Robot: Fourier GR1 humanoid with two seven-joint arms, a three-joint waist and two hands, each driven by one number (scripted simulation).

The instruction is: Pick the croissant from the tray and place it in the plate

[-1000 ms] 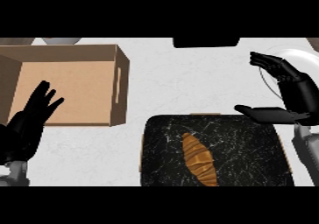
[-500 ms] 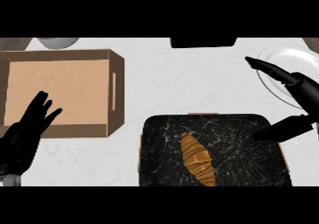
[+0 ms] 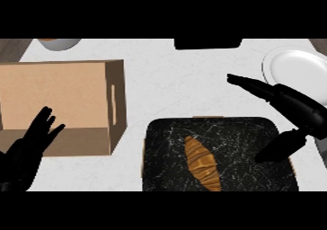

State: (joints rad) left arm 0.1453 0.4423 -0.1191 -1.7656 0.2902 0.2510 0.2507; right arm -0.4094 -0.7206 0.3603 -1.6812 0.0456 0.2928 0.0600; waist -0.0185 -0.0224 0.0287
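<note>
A golden-brown croissant (image 3: 202, 163) lies lengthwise in the middle of a black marbled tray (image 3: 242, 134) at the lower centre. A white plate (image 3: 300, 67) rests at the right edge, beyond the tray. My right hand (image 3: 295, 108) hovers open over the tray's right side, fingers stretched toward the upper left and thumb hanging down over the tray; it stands apart from the croissant. At the lower left, my left hand (image 3: 24, 155) is open with fingers up, in front of the cardboard box.
An open cardboard box (image 3: 57, 105) takes up the left side, close to the tray's left edge. A bowl (image 3: 58, 43) shows at the top left and a dark object (image 3: 207, 43) at the top centre. White counter lies between box, tray and plate.
My right hand has come down and leftward from beside the plate to over the tray's right side. The left hand sank lower. The box sits lower in the view.
</note>
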